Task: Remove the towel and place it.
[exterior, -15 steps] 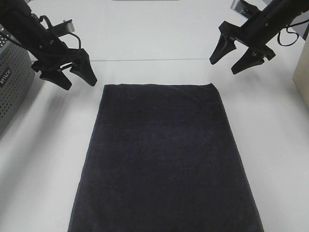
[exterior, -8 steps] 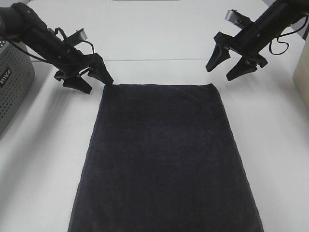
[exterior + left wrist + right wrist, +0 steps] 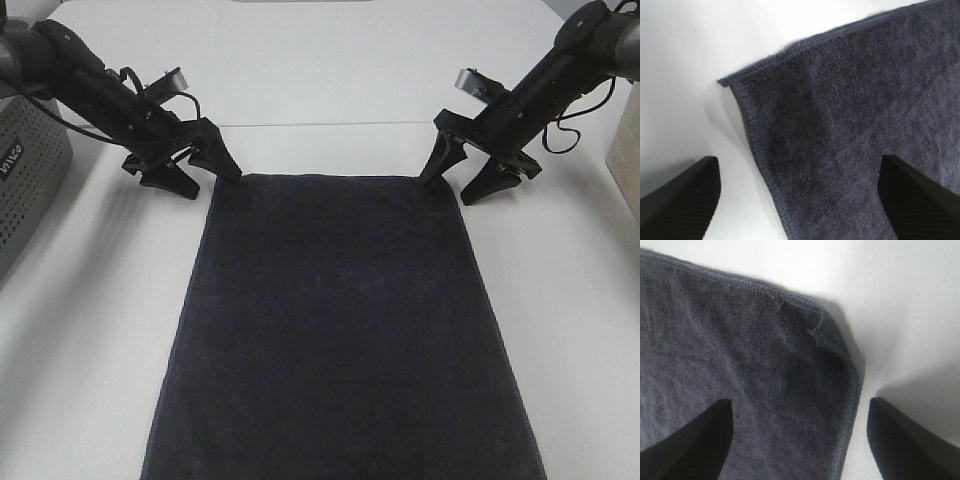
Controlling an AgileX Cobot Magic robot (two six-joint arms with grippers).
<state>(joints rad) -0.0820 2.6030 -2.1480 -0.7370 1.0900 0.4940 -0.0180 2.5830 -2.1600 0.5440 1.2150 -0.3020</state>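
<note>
Straddling one far corner each of the large dark navy terry-cloth towel [image 3: 340,320], which is lying flat lengthwise on the white table [image 3: 80,330], the left end effector [image 3: 212,185] and right end effector [image 3: 447,190] are poising equally near, fingers apart.

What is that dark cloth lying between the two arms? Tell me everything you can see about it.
It is a towel, dark navy-charcoal, terry-looking, with stitched hems. It lies flat and unfolded on the white table, its near end cut off by the picture's edge. The left end effector and the right end effector each straddle a far corner, jaws open, not gripping; whether they touch it is unclear.
</note>
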